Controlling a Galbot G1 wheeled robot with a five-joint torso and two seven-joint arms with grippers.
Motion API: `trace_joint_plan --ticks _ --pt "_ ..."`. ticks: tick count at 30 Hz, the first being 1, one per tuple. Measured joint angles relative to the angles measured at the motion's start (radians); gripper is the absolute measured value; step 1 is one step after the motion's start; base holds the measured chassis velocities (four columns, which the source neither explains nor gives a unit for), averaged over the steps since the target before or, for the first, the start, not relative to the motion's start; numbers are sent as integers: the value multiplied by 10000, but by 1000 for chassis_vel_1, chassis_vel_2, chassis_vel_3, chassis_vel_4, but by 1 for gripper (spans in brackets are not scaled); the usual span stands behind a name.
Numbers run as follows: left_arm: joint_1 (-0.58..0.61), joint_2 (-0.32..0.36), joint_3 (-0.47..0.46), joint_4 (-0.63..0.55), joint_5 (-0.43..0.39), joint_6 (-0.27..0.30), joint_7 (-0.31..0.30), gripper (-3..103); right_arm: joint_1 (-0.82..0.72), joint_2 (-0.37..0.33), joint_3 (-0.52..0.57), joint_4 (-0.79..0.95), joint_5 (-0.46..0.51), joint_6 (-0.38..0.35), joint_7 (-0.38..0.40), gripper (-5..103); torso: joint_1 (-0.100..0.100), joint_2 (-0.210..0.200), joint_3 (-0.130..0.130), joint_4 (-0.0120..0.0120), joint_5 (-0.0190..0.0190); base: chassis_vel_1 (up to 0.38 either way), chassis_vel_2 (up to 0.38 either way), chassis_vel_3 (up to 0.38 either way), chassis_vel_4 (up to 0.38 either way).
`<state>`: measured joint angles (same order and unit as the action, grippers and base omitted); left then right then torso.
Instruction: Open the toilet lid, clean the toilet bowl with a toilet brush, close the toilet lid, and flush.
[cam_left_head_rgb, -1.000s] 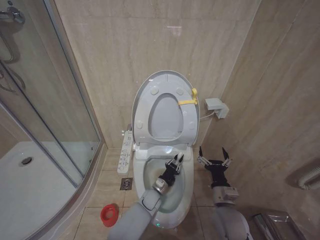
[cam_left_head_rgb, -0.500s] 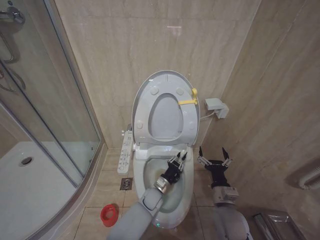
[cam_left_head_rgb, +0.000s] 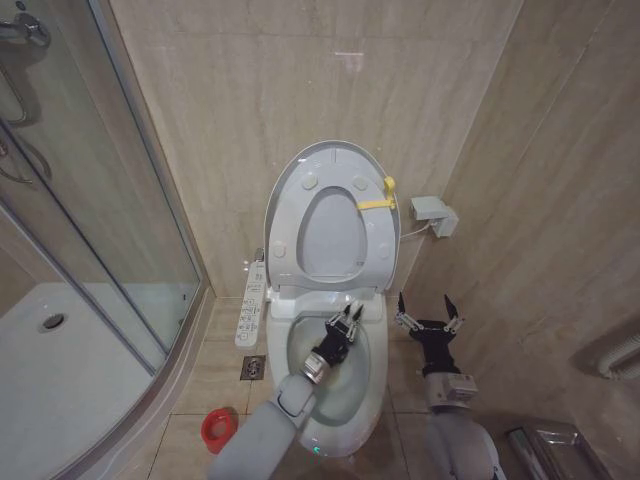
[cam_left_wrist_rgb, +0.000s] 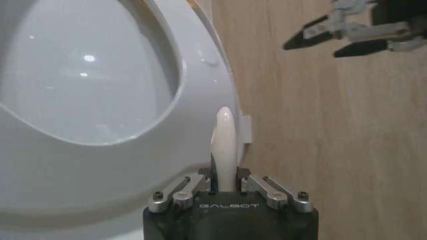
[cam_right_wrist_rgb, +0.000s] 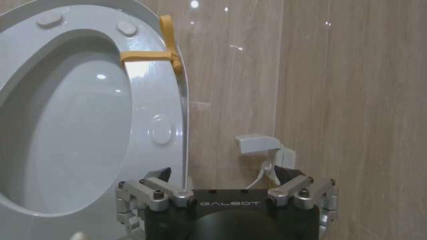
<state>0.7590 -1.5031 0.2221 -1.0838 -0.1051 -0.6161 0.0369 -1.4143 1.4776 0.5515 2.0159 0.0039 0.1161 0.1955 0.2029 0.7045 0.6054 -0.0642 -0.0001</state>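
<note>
Brush head hidden; left gripper seemingly clamps toilet brush.

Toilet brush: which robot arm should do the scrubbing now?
Probably the left. The left pincer is shut on the toilet brush handle, over the toilet bowl. The right pincer hangs open and empty beside the bowl, near the wall.
</note>
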Motion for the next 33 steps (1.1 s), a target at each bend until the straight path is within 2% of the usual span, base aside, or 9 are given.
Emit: trace_joint_plan --ticks 5,10,14,16,18,22,23,30,33 --pt "-47 -128 -95 912 26 -76 47 19 0 0 0 -1 0 0 0 100 0 0 -1 1 0 0 0 0 0" --pt "-88 4 -422 807 83 -92 42 19 0 0 0 0 0 0 0 100 0 -1 1 2 0 0 0 0 0" --pt "91 195 -612 -448 68 229 -94 19 0 0 0 0 0 0 -1 100 0 0 0 0 0 0 0 0 0" --pt "432 329 -680 -1633 67 652 -262 19 0 0 0 0 0 0 -1 100 0 0 0 0 -1 0 0 0 0" --pt "564 373 -726 -2033 69 767 -296 19 0 0 0 0 0 0 -1 100 0 0 -1 -2 -1 0 0 0 0" --pt "1270 599 -1095 -3794 149 1163 -330 19 0 0 -1 0 0 0 -1 100 0 0 -1 0 0 0 0 0 0" --pt "1270 599 -1095 -3794 149 1163 -330 19 0 0 -1 0 0 0 -1 100 0 0 -1 0 0 0 0 0 0" --pt "2502 1186 -1678 -6120 345 1698 -536 19 0 0 -1 0 0 0 -1 100 0 0 -1 3 0 0 0 0 0" --pt "2713 1259 -1784 -6422 417 1714 -549 19 0 0 0 0 0 0 0 100 0 0 -1 2 0 0 0 0 0"
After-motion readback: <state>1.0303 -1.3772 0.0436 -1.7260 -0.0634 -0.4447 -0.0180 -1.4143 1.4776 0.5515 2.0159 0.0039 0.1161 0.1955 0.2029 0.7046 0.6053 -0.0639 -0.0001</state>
